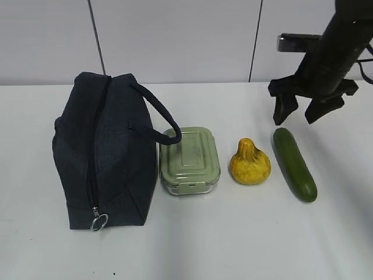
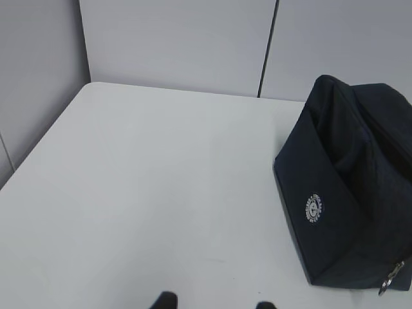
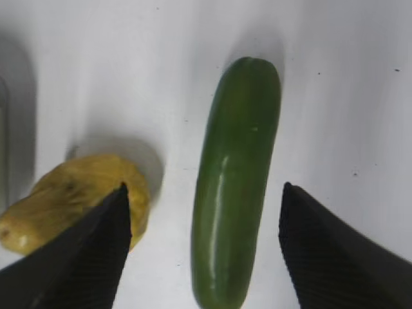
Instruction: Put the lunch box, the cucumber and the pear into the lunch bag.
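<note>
Right pincer (image 3: 203, 193) spread wide above cucumber (image 3: 235, 180), pear (image 3: 77, 199) beside

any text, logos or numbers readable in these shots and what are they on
Lunch bag: a small round white emblem printed on its end panel, with lettering around the ring, too small and blurred to read.
Lunch box: no readable text on its sage-green lid.
Pear and cucumber: no labels or stickers visible.
No other words or numbers show in any view.
</note>
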Available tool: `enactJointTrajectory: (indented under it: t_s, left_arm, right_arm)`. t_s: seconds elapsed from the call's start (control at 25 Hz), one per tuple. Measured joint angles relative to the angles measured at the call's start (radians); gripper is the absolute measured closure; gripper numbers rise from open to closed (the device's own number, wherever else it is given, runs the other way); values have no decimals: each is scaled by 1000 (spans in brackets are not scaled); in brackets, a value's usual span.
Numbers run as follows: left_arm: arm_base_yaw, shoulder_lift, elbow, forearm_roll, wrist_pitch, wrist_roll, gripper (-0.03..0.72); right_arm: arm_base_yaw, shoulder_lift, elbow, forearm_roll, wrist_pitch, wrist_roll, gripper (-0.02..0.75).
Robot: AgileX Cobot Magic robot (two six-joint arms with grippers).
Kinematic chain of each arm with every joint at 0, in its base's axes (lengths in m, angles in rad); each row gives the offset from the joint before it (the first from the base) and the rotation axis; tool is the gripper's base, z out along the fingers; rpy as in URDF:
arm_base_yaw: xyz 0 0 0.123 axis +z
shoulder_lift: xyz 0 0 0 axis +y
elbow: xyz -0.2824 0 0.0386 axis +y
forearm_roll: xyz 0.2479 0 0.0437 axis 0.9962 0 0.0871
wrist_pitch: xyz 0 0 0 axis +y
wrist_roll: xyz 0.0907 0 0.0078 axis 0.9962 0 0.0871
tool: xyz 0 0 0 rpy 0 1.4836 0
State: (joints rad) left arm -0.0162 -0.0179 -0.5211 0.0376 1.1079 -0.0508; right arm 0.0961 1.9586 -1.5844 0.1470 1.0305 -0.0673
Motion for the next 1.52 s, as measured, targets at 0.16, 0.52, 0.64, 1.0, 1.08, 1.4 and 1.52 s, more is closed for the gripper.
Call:
enactJointTrajectory:
  t_s: [0.16, 0.52, 0.64, 1.0, 1.08, 1.4, 1.52]
  left_arm:
    - [0, 0, 0, 0, 0, 0, 452]
    - [0, 0, 0, 0, 0, 0, 452]
    - [0, 0, 0, 0, 0, 0, 452]
    - [0, 0, 0, 0, 0, 0, 452]
    - [0, 0, 0, 0, 0, 0, 452]
    - [0, 0, 0, 0, 0, 0, 452]
    - [0, 0, 0, 0, 0, 0, 452]
  right_arm:
    - [17, 122, -105, -84, 79, 55, 182]
    - [17, 248, -142, -101, 100, 67, 182]
    - [17, 264, -142, -108, 100, 67, 182]
    - [17, 299, -147, -114, 84, 67, 219]
    - [17, 309, -147, -114, 84, 67, 247]
    - [17, 309, -148, -114, 90, 67, 341]
    - [17, 309, -148, -116, 109, 48, 349]
